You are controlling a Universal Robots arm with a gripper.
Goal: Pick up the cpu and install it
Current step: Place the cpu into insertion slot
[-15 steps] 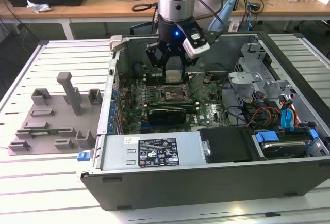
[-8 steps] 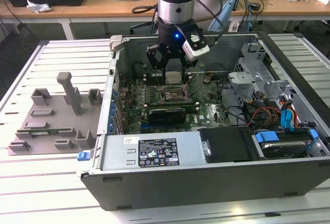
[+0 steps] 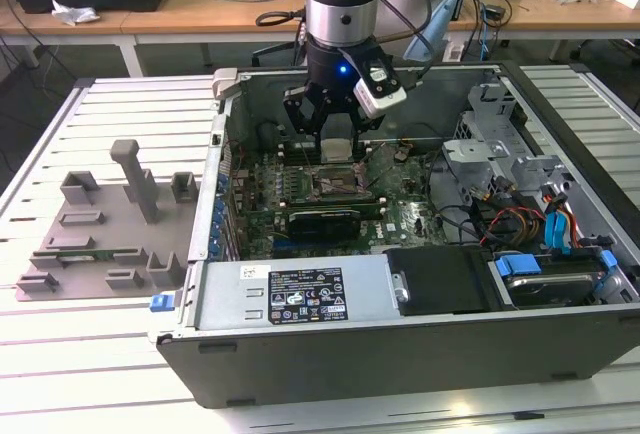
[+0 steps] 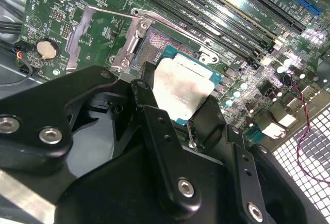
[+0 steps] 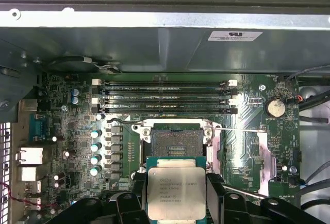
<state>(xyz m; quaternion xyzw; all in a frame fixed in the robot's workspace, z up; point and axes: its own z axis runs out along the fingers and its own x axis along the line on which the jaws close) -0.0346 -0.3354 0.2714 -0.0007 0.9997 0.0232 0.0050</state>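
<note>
Arm's down inside the open PC case, w/ the gripper over the mobo. Its black fingers are closed in narrow on the cpu, one on each of two opposite edges, so the chip's clamped btwn them, silver top facing up.

In both wrist views the cpu hangs close above the board, right at the edge of the socket, not seated in it. Socket's open: dark contact field is bare, and the metal load plate is flipped back flat to one side. Thin lever wire runs along the socket's edge. Beyond the socket, the RAM slots lie in parallel rows, and a coin cell sits near the board's corner.

In the exterior view, the PSU fills the case's near side, cables bundled at the exterior view's right. On the exterior view's left, right beside the case, a grey moulded tray w/ upright posts lies on the slatted table.
</note>
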